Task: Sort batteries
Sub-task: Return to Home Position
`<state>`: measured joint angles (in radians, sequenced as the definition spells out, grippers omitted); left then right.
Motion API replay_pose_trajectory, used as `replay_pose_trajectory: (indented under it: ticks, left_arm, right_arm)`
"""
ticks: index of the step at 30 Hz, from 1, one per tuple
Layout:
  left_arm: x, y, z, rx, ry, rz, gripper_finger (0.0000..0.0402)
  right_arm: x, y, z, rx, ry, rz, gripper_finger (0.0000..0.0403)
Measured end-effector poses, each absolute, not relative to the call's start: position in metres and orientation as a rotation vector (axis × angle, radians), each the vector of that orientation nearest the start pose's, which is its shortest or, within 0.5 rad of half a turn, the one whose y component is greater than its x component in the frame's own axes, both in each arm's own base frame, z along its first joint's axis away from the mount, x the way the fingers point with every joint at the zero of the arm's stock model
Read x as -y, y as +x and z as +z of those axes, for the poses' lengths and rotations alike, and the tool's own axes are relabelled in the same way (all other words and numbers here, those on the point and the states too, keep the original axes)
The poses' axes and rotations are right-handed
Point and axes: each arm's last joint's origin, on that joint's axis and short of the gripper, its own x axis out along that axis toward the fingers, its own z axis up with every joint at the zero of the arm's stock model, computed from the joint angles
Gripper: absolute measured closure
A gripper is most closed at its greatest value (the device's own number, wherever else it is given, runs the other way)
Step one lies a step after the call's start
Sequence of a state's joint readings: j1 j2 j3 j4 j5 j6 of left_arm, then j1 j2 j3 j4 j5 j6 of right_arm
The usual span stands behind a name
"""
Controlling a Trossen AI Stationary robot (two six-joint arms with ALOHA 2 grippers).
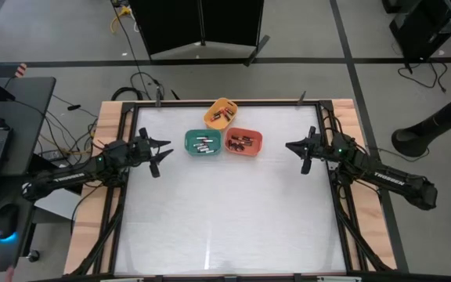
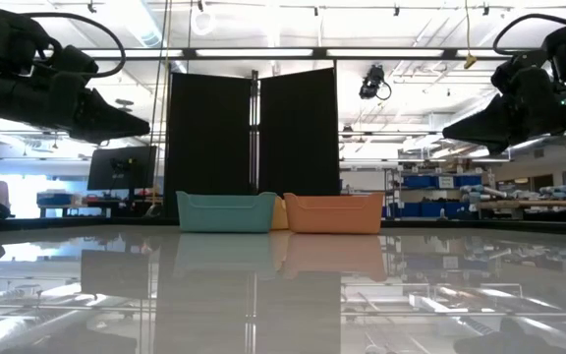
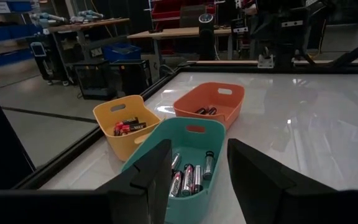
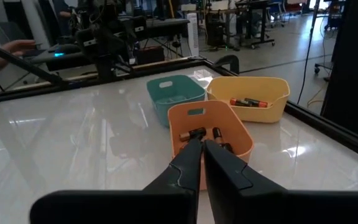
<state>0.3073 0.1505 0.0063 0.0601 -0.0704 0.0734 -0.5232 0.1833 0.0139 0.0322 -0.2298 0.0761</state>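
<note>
Batteries (image 3: 188,177) lie sorted into 3 bins grouped toward 12 o'clock on the table (image 1: 225,219), as the high view shows it. The yellow bin (image 1: 209,117) is at 12 o'clock of the group, the green bin (image 1: 189,141) at 8 o'clock and the orange bin (image 1: 258,142) at 4 o'clock. Silvery cells sit in the green one, dark cells in the orange one and red cells in the yellow one. No loose cell shows on the bare tabletop, so the sorting looks finished.

The left gripper (image 1: 163,157) hangs above the table just off the green bin's 9 o'clock side, its fingers partly open and holding nothing. The right gripper (image 1: 292,146) hangs off the orange bin's 3 o'clock side, a little farther out, its fingers pressed together and also holding nothing.

Were a cell to need moving again, it would likely feel dense for its size, rigid and not fragile. Its smooth round casing would tend to roll on this glossy surface or squirt out of a pinch. The safest hold is probably across the barrel at mid-length, fingers square to its axis.
</note>
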Motion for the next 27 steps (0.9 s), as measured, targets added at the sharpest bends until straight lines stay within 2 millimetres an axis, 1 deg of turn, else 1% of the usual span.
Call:
replay_pose_trajectory:
  ticks: [27]
  left_arm:
    - [-0.0341,0.1008,0.1592,-0.097,0.063,0.374,0.0239]
  right_arm:
    - [0.0478,0.0960,0.1565,-0.116,0.126,-0.298,0.0373]
